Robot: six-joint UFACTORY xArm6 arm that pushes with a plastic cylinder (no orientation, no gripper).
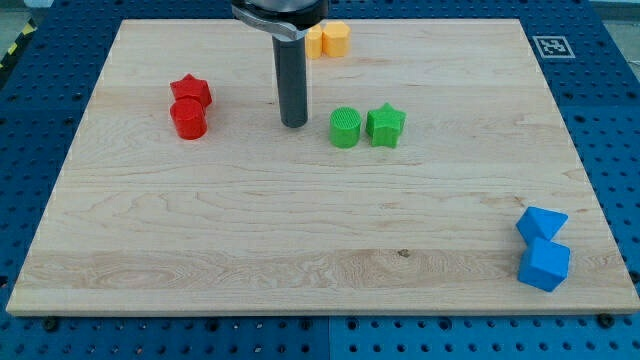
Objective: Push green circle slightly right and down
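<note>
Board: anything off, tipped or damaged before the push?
Nothing stands out. Blocks sit flat in four pairs: red star and red cylinder, green circle and green star, two yellow blocks at the top edge, two blue blocks bottom right. My tip stands left of the green circle, apart.

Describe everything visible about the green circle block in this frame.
The green circle is a short upright cylinder, matte like moulded plastic, with faint ridges across its flat top. It stands on the wooden board a little above the middle. The green star sits right beside it on the view's right, touching or nearly so; I cannot tell which. My tip is on the board just to its left, with a small gap, not touching it.
</note>
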